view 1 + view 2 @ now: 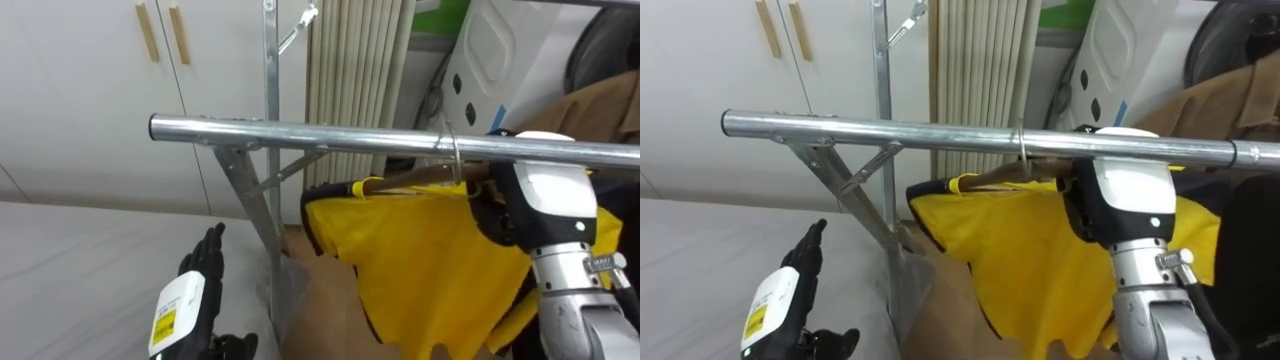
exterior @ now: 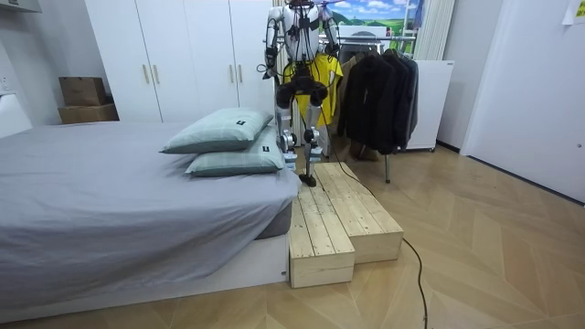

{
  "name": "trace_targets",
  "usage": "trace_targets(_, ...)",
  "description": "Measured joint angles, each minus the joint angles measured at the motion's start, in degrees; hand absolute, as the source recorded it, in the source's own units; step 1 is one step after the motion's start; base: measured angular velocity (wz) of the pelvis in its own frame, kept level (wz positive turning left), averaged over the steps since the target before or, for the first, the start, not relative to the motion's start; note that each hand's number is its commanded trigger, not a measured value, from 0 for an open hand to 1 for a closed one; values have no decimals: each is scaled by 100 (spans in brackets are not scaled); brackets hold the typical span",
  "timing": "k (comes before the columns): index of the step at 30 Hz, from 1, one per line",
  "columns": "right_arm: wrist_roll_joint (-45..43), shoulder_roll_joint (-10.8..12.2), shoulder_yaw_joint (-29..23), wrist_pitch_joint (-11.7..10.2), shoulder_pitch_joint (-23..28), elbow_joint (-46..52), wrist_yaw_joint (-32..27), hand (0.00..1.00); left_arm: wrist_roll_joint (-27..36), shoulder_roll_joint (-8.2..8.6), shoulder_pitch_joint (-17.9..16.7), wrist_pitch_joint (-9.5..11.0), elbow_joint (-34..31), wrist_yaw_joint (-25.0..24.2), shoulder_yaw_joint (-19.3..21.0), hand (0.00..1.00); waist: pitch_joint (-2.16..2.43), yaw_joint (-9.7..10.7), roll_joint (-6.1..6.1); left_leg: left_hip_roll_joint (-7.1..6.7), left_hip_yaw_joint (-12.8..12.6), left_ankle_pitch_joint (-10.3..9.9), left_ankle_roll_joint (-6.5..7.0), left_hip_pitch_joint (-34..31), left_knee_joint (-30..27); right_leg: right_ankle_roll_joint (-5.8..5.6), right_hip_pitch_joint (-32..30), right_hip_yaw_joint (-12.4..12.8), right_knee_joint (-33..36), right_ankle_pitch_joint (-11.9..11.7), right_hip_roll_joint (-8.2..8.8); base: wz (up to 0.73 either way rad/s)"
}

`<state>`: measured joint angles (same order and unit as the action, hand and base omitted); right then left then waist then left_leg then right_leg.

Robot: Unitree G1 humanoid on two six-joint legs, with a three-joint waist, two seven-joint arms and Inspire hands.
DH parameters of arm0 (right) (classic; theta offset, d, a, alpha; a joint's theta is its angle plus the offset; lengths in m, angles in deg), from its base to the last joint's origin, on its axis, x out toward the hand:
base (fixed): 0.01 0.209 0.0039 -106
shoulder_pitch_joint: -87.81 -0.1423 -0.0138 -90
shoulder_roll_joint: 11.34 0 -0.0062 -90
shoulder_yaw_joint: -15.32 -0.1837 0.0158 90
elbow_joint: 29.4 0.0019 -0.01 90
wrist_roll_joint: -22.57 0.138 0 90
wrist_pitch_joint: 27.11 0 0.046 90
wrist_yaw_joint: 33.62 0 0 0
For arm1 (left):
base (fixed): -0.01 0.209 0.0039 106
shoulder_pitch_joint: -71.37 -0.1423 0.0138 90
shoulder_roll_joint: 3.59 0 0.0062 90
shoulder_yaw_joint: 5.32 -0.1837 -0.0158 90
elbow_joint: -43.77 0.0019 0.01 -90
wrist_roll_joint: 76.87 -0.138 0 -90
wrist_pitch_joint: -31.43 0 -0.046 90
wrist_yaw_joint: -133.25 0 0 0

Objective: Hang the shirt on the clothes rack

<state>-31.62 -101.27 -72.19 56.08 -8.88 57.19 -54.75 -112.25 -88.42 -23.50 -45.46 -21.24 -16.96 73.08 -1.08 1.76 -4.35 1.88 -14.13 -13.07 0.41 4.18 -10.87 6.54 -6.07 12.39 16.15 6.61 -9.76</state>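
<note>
A yellow shirt point(image 1: 430, 270) hangs on a wooden hanger point(image 1: 410, 180), whose wire hook point(image 1: 455, 150) sits over the metal rail point(image 1: 330, 135) of the clothes rack. My right hand point(image 1: 492, 222) is raised just under the rail, against the hanger's right part, with its white wrist cover facing me and hiding the grasp. Down at the lower left, my left hand point(image 1: 205, 265) hangs with straight fingers and holds nothing. In the room view I stand on a wooden platform point(image 2: 343, 219) at the rack, with the yellow shirt point(image 2: 326, 78) in front of me.
The rack's upright post point(image 1: 270, 60) and diagonal braces stand between my hands. A brown garment point(image 1: 600, 110) hangs further right on the rail, and dark coats point(image 2: 379, 91) fill the rack's right. The grey bed point(image 1: 80, 260) lies to my left, white wardrobe doors point(image 1: 100, 80) behind.
</note>
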Motion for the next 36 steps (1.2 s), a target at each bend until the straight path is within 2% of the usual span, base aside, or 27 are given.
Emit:
trace_targets(4, 1, 0, 0, -9, -1, 0, -11, 100, 2, 3, 0, -1, 82, 0, 0, 0, 0, 1, 0, 4, 1, 0, 0, -5, -12, 1, 0, 1, 1, 1, -3, 0)
trace_targets(13, 96, 15, 49, -4, -1, 1, -11, 100, 450, 3, 1, -32, 370, 0, -32, 0, 1, -23, 3, 12, 13, -1, -1, -10, -48, 19, -2, 7, 49, 12, -6, 0)
trace_targets(24, 1747, 19, 285, 6, -1, 1, 12, 100, 442, -10, 20, -158, 388, -1, -15, 0, 8, -84, 19, 13, 37, 4, -8, 8, -47, 21, 8, 8, 51, 11, -11, 0)
trace_targets(26, 2293, 20, 292, 7, -1, 0, 31, 100, 441, -6, 19, -159, 361, -1, -15, 0, 3, -77, 31, 11, 39, 4, -9, 1, -47, 26, 6, -29, 33, 8, -3, 3)
trace_targets(30, 3101, 6, 285, 10, -2, -14, 134, 100, 436, 26, 30, -159, 312, -1, -40, 0, 28, -45, 77, 5, 53, 4, -10, -3, -43, 28, 10, -36, -41, 4, 16, 3)
trace_targets(36, 4299, 0, 284, 40, -1, -133, 426, 100, 442, 26, 29, -159, 313, -4, -43, 0, 24, -46, 103, 3, 71, 4, -10, 47, -26, 27, 48, -79, -67, 5, 25, 1)
